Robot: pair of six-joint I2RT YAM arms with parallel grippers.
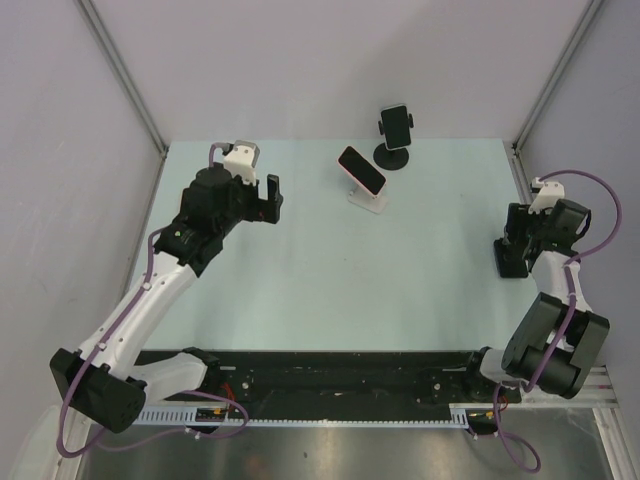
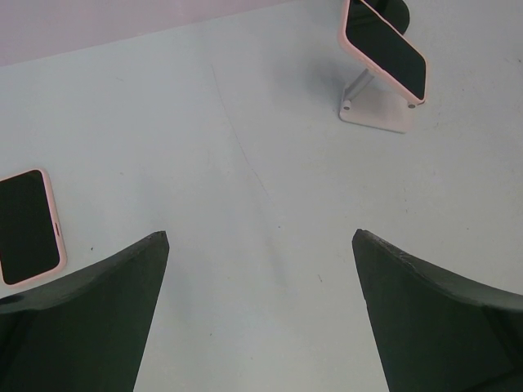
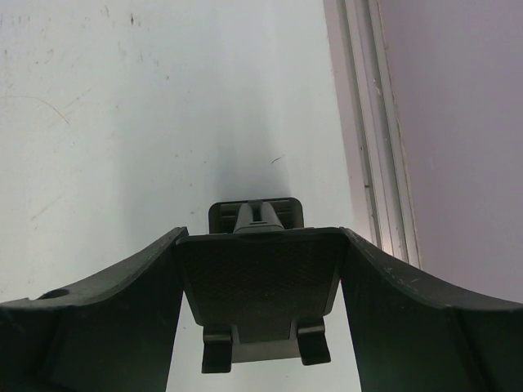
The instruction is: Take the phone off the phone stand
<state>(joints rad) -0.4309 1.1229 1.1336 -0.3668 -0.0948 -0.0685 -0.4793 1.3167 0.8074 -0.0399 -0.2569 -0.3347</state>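
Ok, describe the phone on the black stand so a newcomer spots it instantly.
Look at the far edge of the table, right of centre, where two propped phones stand close together. The target is the rear phone, clamped on a black stand with a round base. Its neighbour, the nearer phone, leans tilted on a white stand instead.

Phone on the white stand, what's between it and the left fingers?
Only bare table, seen in the left wrist view, between the fingers and the phone.
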